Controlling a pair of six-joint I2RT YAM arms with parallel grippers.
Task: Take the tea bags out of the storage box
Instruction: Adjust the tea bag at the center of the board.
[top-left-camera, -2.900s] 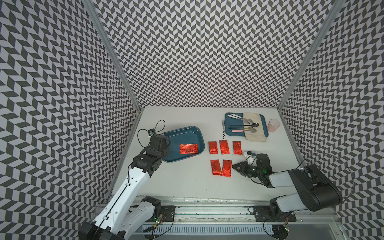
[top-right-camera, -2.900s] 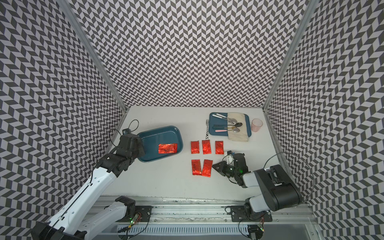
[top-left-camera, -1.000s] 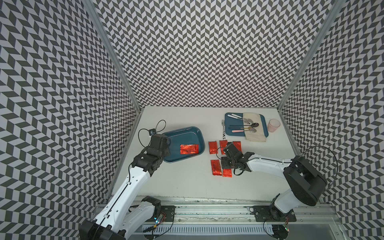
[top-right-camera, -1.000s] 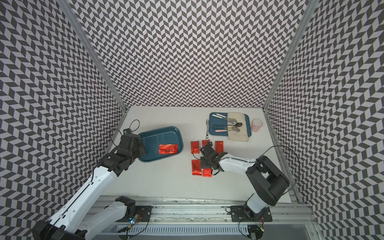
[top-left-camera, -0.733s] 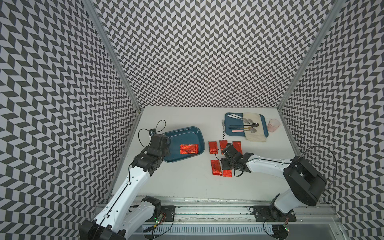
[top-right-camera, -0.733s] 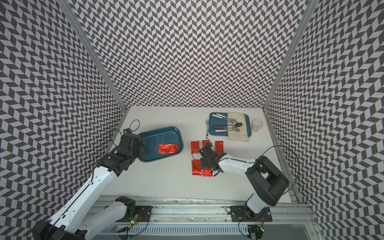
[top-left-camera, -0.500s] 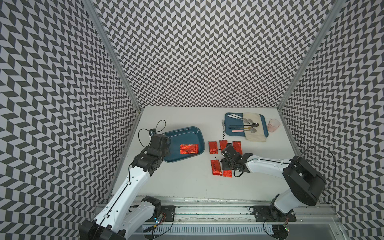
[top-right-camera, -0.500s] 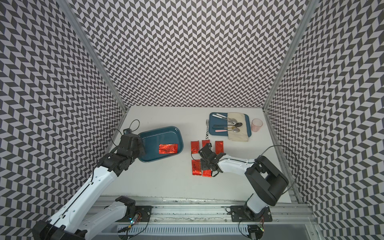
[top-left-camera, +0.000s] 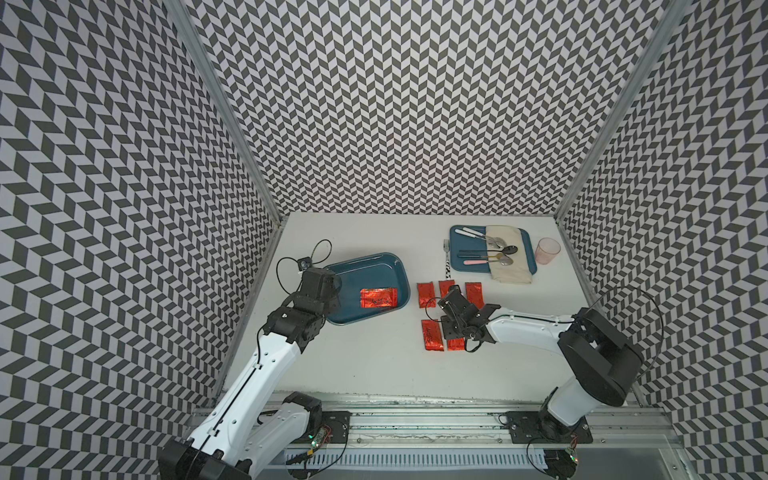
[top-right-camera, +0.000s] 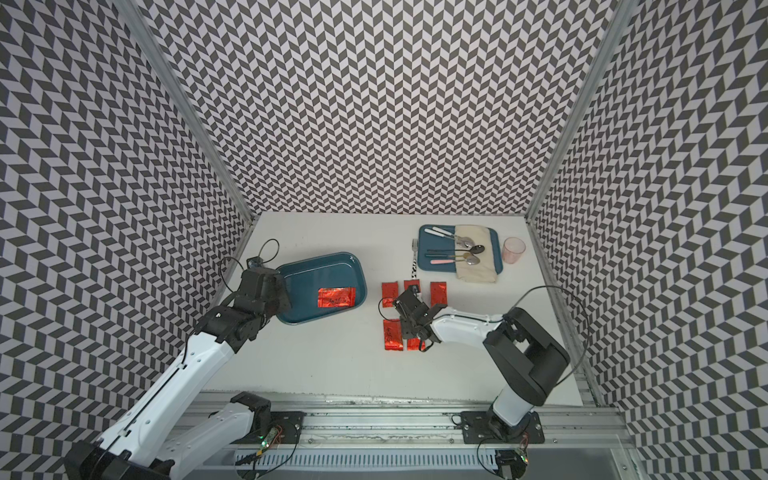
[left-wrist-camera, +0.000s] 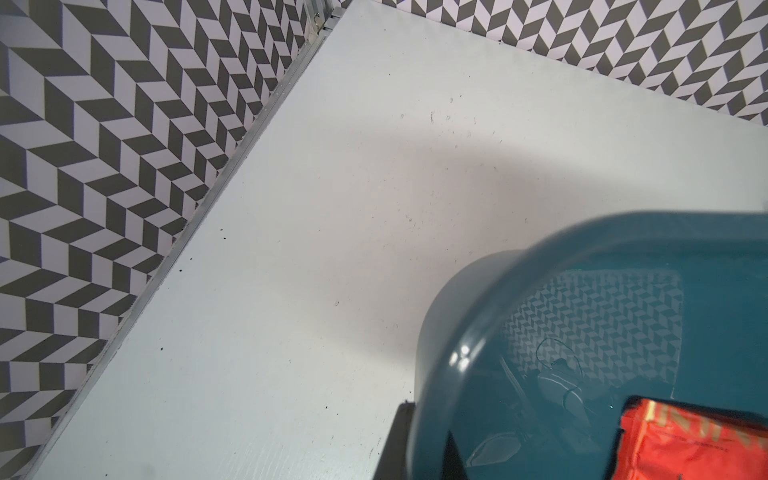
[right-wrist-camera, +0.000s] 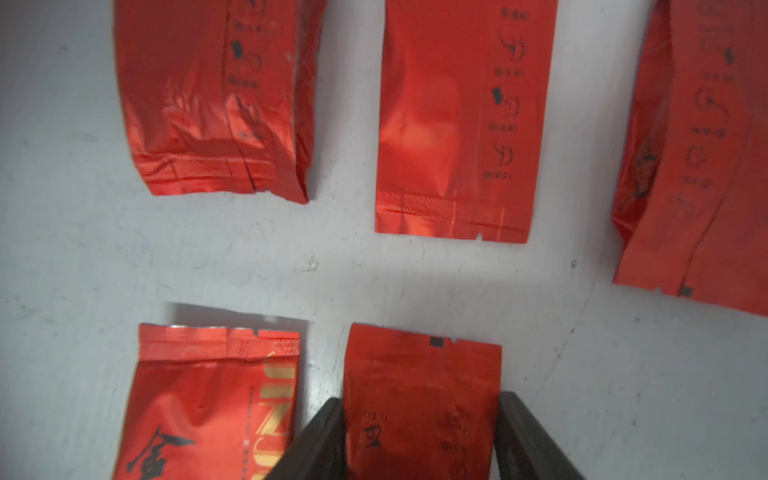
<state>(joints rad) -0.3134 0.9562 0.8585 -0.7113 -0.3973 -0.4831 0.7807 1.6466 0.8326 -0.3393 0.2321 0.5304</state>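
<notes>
1 tea bag lies flat on the floor of the storage box, toward the end nearest the laid-out bags. It is the only one inside. The other 5 are out on the table just beside the box, in 2 tidy rows: a far row of 3 and a near row of 2, none touching. By that count I judge the task nearly done, with 1 pick to go.

The left gripper is clamped shut on the box's rim at the end away from the laid-out bags. In the left wrist view a dark finger sits against the outside of the wall. The hold likely pins the light tub so it does not slide when a bag is drawn out.

The right gripper is not at the box. It hangs low over the near-row bag on its own side, jaws apart, 1 finger along each long edge. Whether the pads press the foil I cannot tell — the bag looks flat and unbuckled. My guess is that it is squaring this bag in its row, not lifting it.

Well apart, at the far side of the table, a flatter blue tray holds cutlery and a beige cloth, with a pink cup beside it — neither bears on the job.
</notes>
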